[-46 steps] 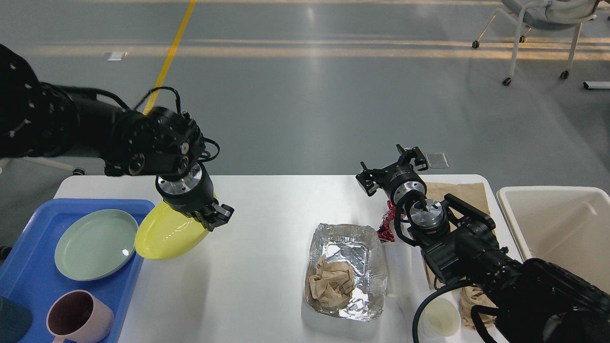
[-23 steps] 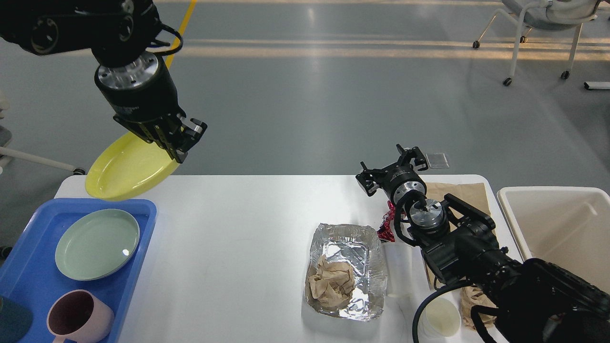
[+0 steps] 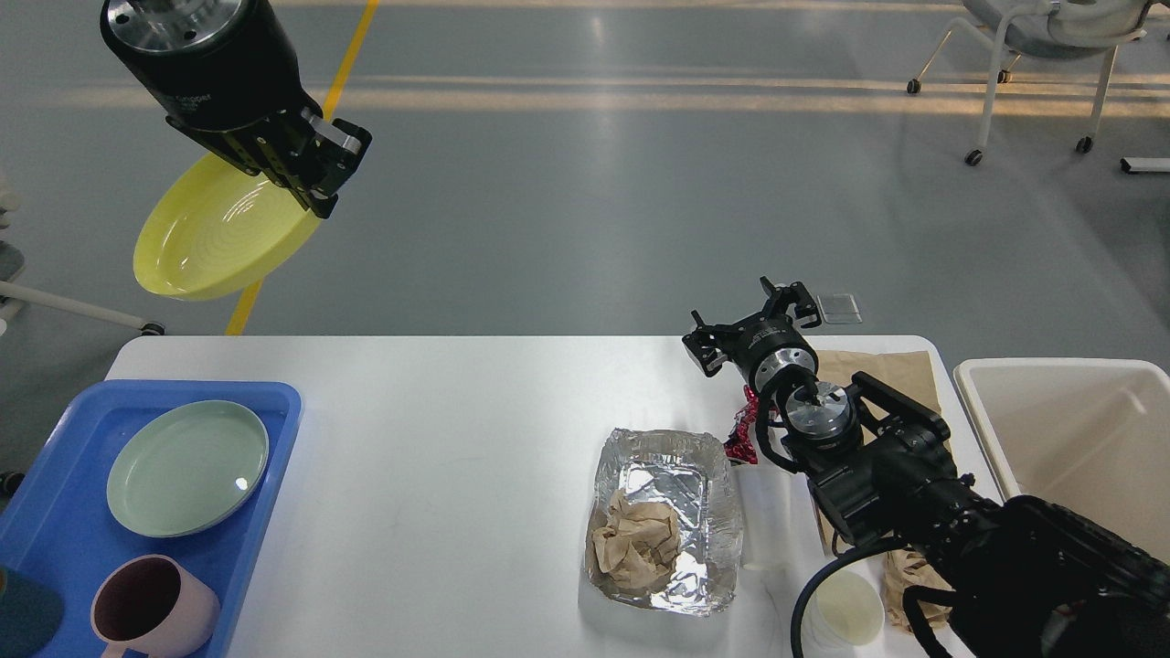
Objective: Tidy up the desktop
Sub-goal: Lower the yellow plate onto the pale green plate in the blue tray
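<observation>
Left gripper (image 3: 322, 174): jaws pinching the rim of the yellow plate (image 3: 215, 233), held tilted and high. The blue tray (image 3: 274, 402) on the worktop (image 3: 457, 439) lies directly below and slightly toward the robot from these jaws — a descent onto the tray looks likely. Right gripper (image 3: 751, 320): jaws spread, empty, foil tray (image 3: 663, 521) below and nearer the robot — too distant for the tray.

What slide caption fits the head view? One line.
Left gripper lifts yellow plate above blue tray.
</observation>
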